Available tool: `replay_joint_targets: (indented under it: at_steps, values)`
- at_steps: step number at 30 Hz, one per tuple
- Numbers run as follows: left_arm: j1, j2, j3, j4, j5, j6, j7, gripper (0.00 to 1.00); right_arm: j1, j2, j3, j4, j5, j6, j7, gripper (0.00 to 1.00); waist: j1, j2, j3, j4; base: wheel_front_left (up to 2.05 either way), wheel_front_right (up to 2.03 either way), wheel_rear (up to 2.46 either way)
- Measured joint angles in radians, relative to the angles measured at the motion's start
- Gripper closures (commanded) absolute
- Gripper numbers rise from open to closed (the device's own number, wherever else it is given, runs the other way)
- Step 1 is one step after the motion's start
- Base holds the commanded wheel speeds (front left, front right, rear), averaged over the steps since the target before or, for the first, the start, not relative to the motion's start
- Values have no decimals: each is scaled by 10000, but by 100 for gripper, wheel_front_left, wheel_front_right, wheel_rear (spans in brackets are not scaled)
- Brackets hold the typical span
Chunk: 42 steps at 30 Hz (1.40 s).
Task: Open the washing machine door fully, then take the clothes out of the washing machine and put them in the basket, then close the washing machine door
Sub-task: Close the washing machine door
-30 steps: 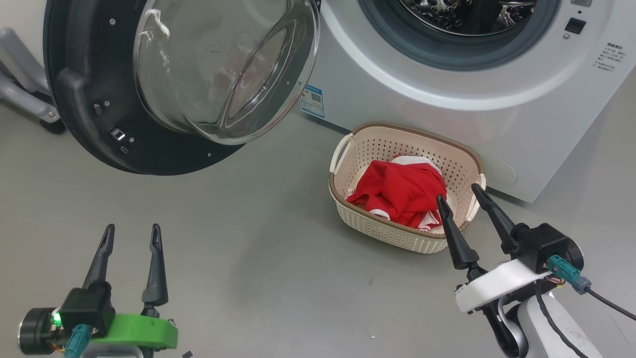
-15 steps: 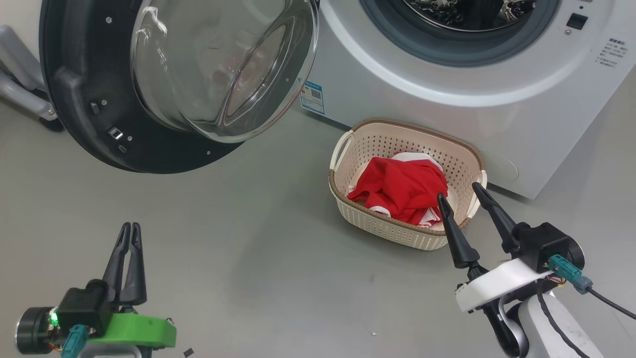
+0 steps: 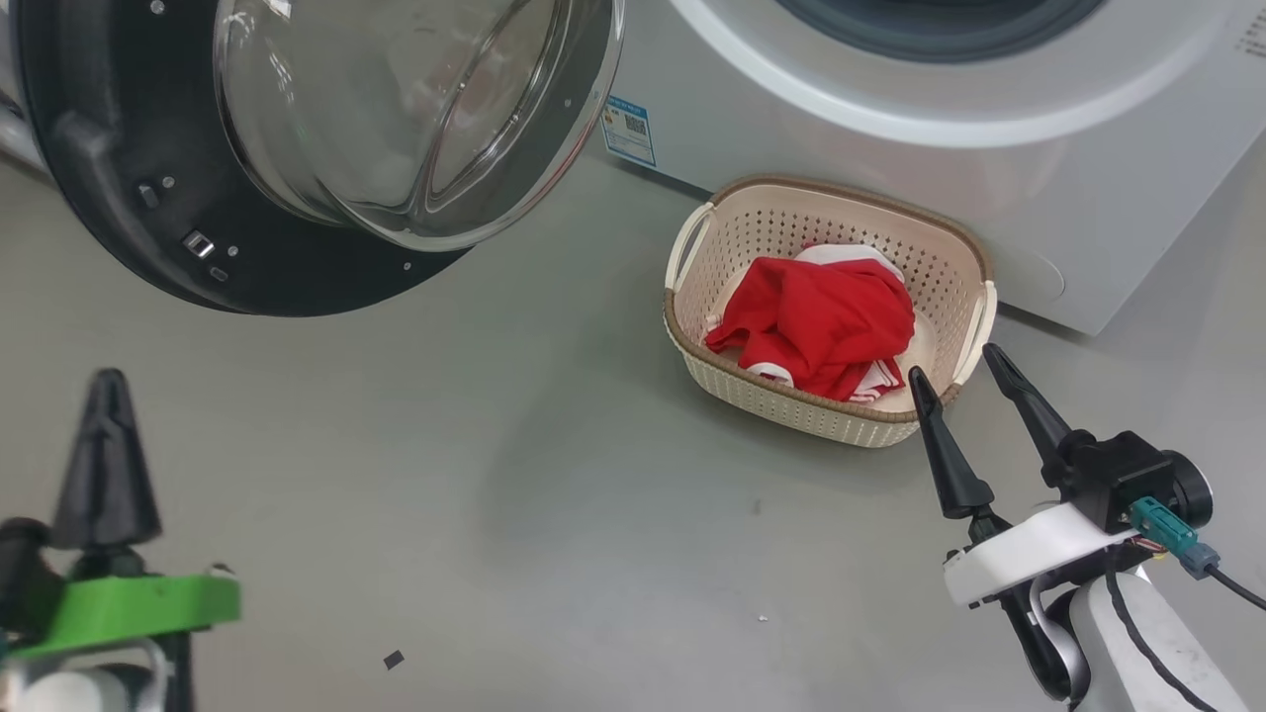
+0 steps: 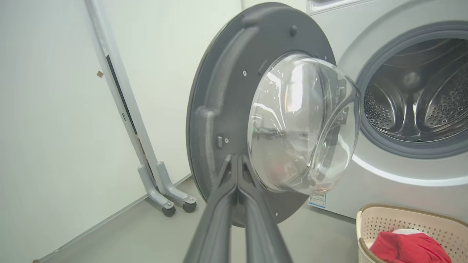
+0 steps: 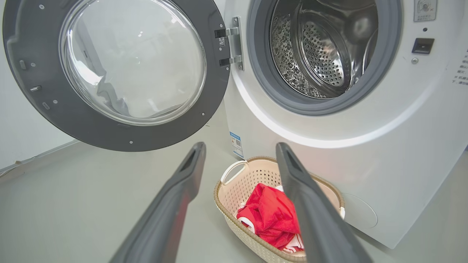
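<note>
Since the left hand (image 4: 237,157) has its two long dark fingers pressed together on nothing and points straight at the inner face of the big round glossy black washing machine door (image 4: 226,73), I'd say the step in hand is shutting that door. The right hand (image 3: 956,364) hangs empty with its fingers wide apart, just beside the small cream perforated plastic basket (image 3: 791,420).

My two cents: push with the joined fingertips on the black frame out near the latch side, far from the hinge (image 5: 234,44). Stay off the bulging clear glass bowl, it looks slick enough to slide off. Follow the arc round and keep pressing until the door seats against the grey rubber ring (image 5: 321,106).

Right now the door stands swung wide open, left of the big white front-loading washing machine (image 3: 890,168). The bright red soft clothes (image 3: 821,321) with white trim lie bunched in the basket, which sits on the grey floor (image 3: 495,445) close against the machine's front. The steel drum (image 5: 321,47) looks empty.
</note>
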Motion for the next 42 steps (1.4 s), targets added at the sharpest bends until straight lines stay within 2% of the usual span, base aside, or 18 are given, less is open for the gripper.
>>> replay_joint_targets:
  at_steps: [6,12,15,21,23,28,32,33,37,42]
  values:
    - [-922,1202,1611,-360,-631,-31,-46,100,-233,-219,86,-146,-245,2,6,0,0,0,479,-59,0,0,0]
    - [-1846,2011,2777,-291,-1710,-351,61,100,-426,-481,88,-316,-336,2,109,0,0,0,933,-244,0,0,0]
    - [-2473,2286,3609,-33,-2748,-439,347,100,-488,-506,81,-326,-384,2,136,0,0,0,1118,-380,0,0,0]
    - [-3483,2997,4619,1001,-4391,-560,1379,100,-706,-675,0,-499,-393,2,184,0,0,0,1450,-661,0,0,0]
    - [-3923,3026,4801,1478,-5344,-673,1902,100,-761,-742,-29,-537,-393,2,194,0,0,0,1563,-733,0,0,0]
    - [-5227,2874,5216,2869,-7319,-604,3196,100,-830,-777,-79,-575,-385,2,194,0,0,0,1799,-867,0,0,0]
    - [-6185,2713,6092,4033,-8903,-4,4155,100,-875,-763,198,-616,-389,4,267,0,1,0,1916,-942,0,0,0]
    - [-6528,2750,6468,4510,-9325,403,4498,100,-926,-763,230,-639,-389,4,267,0,0,0,1959,-992,0,0,0]
    - [-6977,2936,6807,5432,-9706,1124,5106,100,-1050,-780,236,-660,-391,8,267,0,0,0,2030,-1078,0,0,0]
    - [-7099,3110,6995,6263,-9722,1250,5517,100,-1053,-792,234,-656,-395,8,265,0,0,0,2067,-1121,0,0,0]
